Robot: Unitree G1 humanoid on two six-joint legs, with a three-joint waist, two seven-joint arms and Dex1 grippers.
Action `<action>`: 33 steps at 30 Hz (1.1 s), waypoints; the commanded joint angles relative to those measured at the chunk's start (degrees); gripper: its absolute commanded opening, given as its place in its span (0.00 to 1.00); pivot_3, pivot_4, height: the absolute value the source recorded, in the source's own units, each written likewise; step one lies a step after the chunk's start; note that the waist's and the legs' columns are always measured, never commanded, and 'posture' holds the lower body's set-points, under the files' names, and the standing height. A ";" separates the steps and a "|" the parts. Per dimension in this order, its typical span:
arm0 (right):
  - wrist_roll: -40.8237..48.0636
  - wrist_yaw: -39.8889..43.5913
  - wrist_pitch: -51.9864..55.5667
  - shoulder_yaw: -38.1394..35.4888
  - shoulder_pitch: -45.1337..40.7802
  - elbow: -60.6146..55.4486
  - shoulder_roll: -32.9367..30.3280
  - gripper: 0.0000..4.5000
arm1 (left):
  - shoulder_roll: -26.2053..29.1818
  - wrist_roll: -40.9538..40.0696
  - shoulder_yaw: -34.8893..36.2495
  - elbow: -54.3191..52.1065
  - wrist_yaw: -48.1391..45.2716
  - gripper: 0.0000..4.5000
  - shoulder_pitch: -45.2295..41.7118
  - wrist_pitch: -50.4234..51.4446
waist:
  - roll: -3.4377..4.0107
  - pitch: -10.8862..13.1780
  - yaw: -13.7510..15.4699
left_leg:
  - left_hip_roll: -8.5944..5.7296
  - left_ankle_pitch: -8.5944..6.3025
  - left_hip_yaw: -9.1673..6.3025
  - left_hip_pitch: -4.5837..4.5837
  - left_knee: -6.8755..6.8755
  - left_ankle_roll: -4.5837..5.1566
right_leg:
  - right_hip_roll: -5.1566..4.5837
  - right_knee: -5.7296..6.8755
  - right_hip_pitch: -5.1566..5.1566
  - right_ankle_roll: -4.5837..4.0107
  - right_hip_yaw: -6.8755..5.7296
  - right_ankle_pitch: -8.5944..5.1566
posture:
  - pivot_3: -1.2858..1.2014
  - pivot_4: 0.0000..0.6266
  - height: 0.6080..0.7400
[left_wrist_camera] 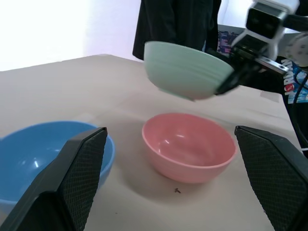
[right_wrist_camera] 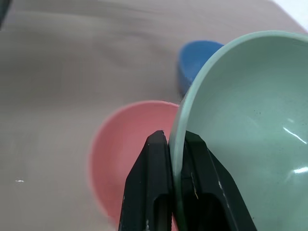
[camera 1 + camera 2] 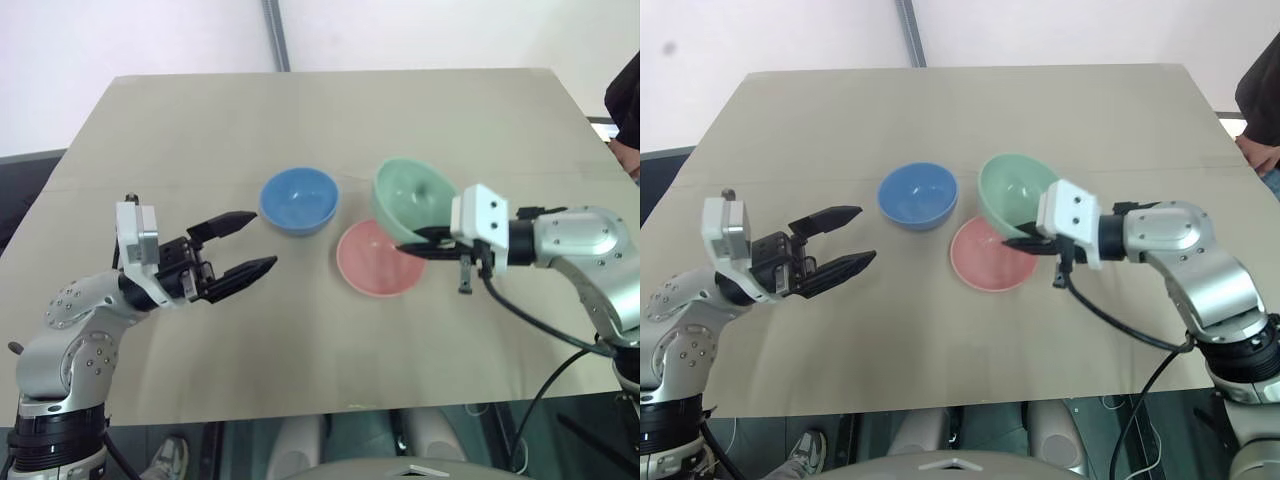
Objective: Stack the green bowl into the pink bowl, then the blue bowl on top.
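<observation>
green bowl (image 3: 412, 198) hangs tilted above the pink bowl (image 3: 375, 262), mid-table, rim pinched by the right gripper (image 3: 428, 240). released crooked, it may tip out. left gripper (image 3: 240, 247) gapes near the blue bowl (image 3: 297, 199).

We see the green bowl (image 3: 413, 199) tilted, off the table (image 3: 300, 330), above the pink bowl's (image 3: 372, 262) far right edge. The blue bowl (image 3: 297, 200) sits left of both, apart.

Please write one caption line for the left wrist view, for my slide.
Right gripper holds the green bowl by its rim, above the pink bowl.
</observation>
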 commanded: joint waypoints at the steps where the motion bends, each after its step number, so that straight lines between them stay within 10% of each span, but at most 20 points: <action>1: 0.49 -0.67 0.53 0.99 -1.41 -1.90 0.42 0.01 | 0.33 -0.03 0.87 0.14 -0.73 1.00 -0.41 -1.07 | 0.00 0.00 0.05 | 0.00 0.01 -0.01 -0.01 0.00 -0.02 | 0.00 -0.01 0.00 0.00 0.00 0.00 | 0.52 0.24 1.00; 6: 1.24 1.54 2.01 4.86 -2.53 -1.03 0.94 0.01 | 0.51 0.04 1.65 -0.42 -0.51 1.00 0.63 -1.05 | 0.00 0.00 0.11 | 0.01 0.09 -0.02 -0.03 0.00 -0.15 | 0.00 -0.07 -0.02 0.00 -0.01 0.00 | 0.52 0.24 1.00; 13: -0.01 0.52 0.96 5.16 -4.89 1.88 2.64 0.68 | 0.73 0.86 2.17 -1.68 0.85 1.00 1.71 -1.48 | 0.00 0.00 0.29 | 0.01 0.08 -0.05 -0.03 0.00 -0.14 | 0.00 -0.05 -0.01 0.00 -0.04 0.00 | 0.52 0.24 1.00; 22: 11.76 -4.86 11.65 -6.26 -8.62 -1.80 3.07 0.68 | 9.14 18.80 -0.04 -5.44 11.39 1.00 1.53 -1.72 | 0.00 0.00 0.80 | -0.01 0.01 -0.11 -0.06 -0.04 -0.02 | 0.03 -0.05 -0.03 0.00 -0.09 0.00 | 0.52 0.24 1.00; 27: 9.12 -8.40 11.16 -5.11 -7.84 -2.25 2.25 0.68 | 19.08 30.32 -10.76 2.65 6.19 1.00 -12.92 -7.30 | 0.00 0.01 1.01 | -0.22 0.02 -0.14 -0.08 -0.04 -0.03 | 0.02 -0.03 -0.01 0.00 -0.19 0.00 | 0.52 0.24 1.00; 33: 6.50 -9.64 7.94 -4.30 -4.82 -2.37 1.40 0.68 | 17.96 40.63 -25.99 16.80 -3.44 1.00 -31.45 -19.53 | 0.01 0.01 0.62 | -0.24 0.12 0.18 -0.20 -0.05 -0.21 | 0.06 -0.12 -0.07 0.00 -0.20 -0.01 | 0.52 0.24 1.00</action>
